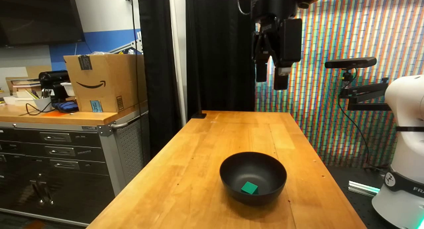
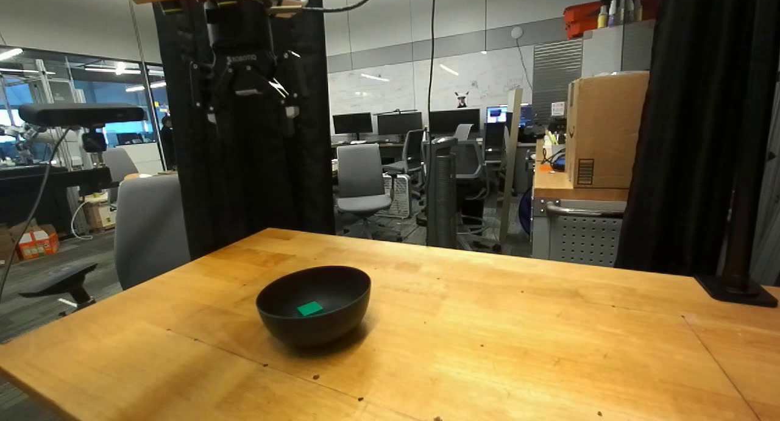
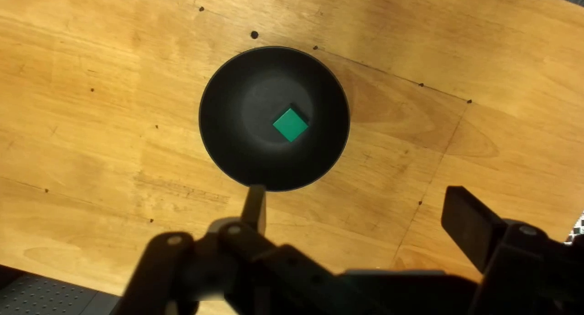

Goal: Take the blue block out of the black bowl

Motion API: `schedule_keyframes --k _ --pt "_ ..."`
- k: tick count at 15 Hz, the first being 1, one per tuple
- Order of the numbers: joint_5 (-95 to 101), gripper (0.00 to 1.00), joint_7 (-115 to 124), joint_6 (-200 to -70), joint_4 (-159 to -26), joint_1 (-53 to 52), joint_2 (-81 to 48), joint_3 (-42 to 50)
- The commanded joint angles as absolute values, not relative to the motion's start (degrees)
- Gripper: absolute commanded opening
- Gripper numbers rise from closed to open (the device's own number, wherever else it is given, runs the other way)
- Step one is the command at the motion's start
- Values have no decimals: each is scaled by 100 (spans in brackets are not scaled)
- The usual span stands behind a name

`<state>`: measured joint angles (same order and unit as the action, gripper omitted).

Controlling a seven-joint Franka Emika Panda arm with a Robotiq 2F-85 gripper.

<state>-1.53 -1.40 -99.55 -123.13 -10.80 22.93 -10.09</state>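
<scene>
Curtains (image 1: 218, 50): black cloth, matte, hanging in soft vertical folds. Bench (image 1: 185, 176): honey-coloured wood pieced from joined planks, a low sheen on it, grain and seams plain to see. Cabinet (image 1: 53, 186): metal, with a glossy black front, a grey perforated side and a wood top. Arm (image 1: 410, 149): smooth white shell, all rounded swells, only partly in sight. Box (image 1: 96, 93): brown cardboard, square-cornered, printed on its faces; stands on the cabinet. Hand (image 3: 358, 205): black, hard-edged links, flat slab fingers (image 3: 470, 226). It hangs high above the bench, well apart from the bowl (image 3: 232, 155); the fingers are spread wide, bench grain showing between them. Bowl again: smooth, dull black, round rim, deep curving wall, flat disc of a floor. Sits upright on the bench. Block (image 3: 290, 125): blue-green, square faces, crisp edges, even colour; material I cannot tell. It lies inside the bowl, down on the floor, off the middle, a flat face up. In the wrist view it sits cornerwise. Holes (image 3: 254, 34) in the bench: small, dark, roundish, some strung along a seam.

My count, in the same order. Curtains: two lengths in an exterior view. Bench: one. Cabinet: one. Arm: one, ringed by two black bands (image 1: 410, 129). Box: one. Hand: one, with two fingers. Bowl: one. Block: one. Holes: at least ten in the wrist view, scattered unevenly.
</scene>
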Motion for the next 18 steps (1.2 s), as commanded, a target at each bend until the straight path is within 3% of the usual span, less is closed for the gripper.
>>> schedule_keyframes --k 1,8,18 --pt "-130 100 -177 -10012 -12083 -1064 1912 -1028" --pt "-250 100 -146 -10277 -12299 -1119 1746 -1058" --pt "-977 100 -230 -11408 -13712 -1353 2689 -1052"
